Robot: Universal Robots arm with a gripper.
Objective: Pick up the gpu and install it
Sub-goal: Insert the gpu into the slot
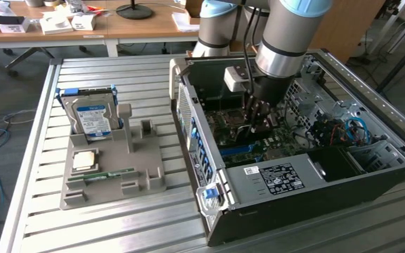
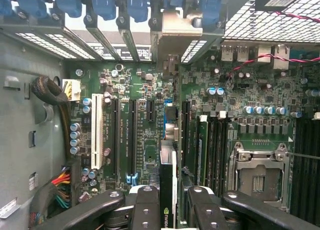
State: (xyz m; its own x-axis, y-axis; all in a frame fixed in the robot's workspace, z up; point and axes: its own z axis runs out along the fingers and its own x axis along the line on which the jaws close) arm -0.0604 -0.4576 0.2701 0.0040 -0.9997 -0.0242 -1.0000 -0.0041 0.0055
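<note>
Observations run from the exterior view's left to its right, and each position is given against the computer case (image 1: 259,224).

1. Well off the case toward the exterior view's left, a grey holder (image 1: 143,168) lies on the slatted metal table (image 1: 104,226). A hard drive (image 1: 90,118) with a blue-and-white label stands upright in the holder's end farther from the camera. A square processor chip (image 1: 83,159) lies flat nearer the camera, with a narrow green memory stick (image 1: 107,175) just beside it. The holder and the case are apart.

2. The case lies on its side with the panel off and the interior facing up. A labelled power supply (image 1: 280,176) sits at its near end.

3. The arm (image 1: 287,31) descends into the case from above, with the gripper (image 1: 257,125) low over the motherboard (image 1: 241,145).

4. In the wrist view, the gripper (image 2: 173,197) is closed partway on the gpu (image 2: 167,185), with black fingers (image 2: 147,205) on either side of it. The card is held edge-on with a green logo on its dark edge. It is inside the case over the motherboard (image 2: 150,140), between the long black expansion slots (image 2: 132,135) and the memory slots (image 2: 212,150). Whether it touches a slot cannot be determined.

5. Blue cables (image 1: 357,129) loop at the side of the case toward the exterior view's right.
</note>
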